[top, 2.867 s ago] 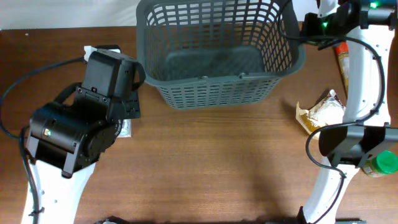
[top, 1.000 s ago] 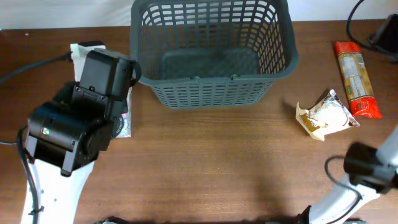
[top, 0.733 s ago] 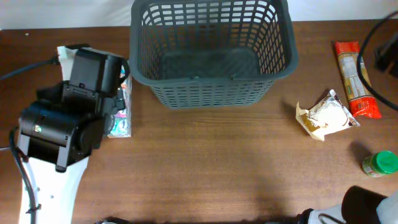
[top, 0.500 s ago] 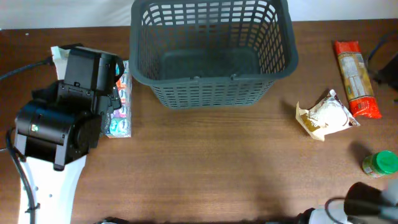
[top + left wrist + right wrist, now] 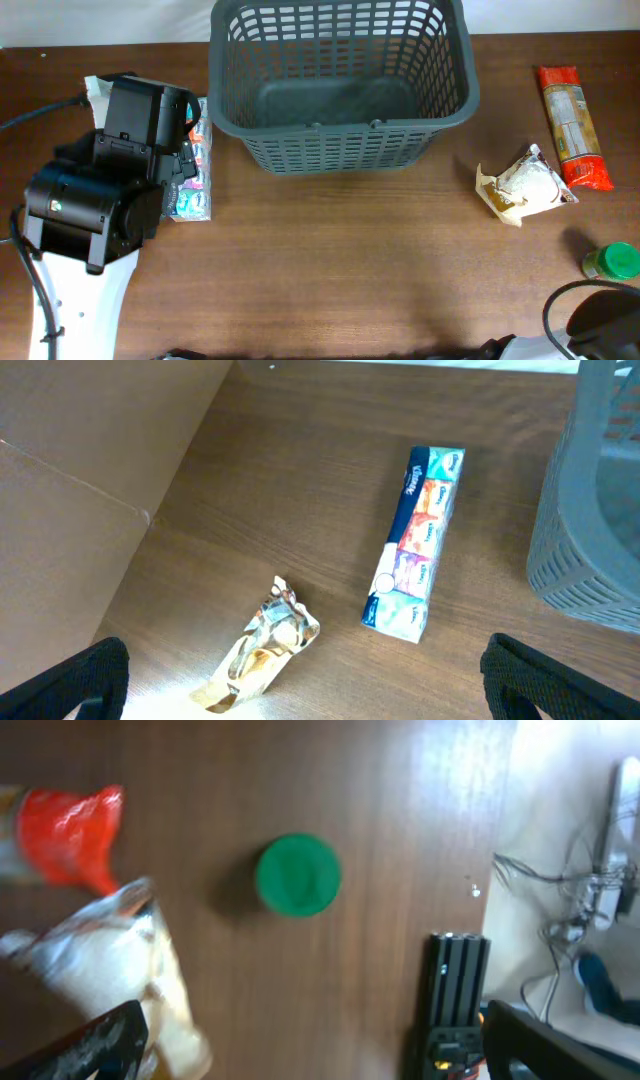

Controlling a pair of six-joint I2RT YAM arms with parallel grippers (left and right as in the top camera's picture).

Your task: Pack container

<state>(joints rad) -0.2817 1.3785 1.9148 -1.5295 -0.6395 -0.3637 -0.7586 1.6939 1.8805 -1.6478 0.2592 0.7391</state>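
Empty shopping basket sits at the far centre of the desk, open top up for loading. Left hand is spread wide, grasping nothing, over the Kleenex tissue pack, likely first pick. Right hand is also released, above the green-lidded jar.

Tissue pack lies left of the container; pouch, packet and jar right.
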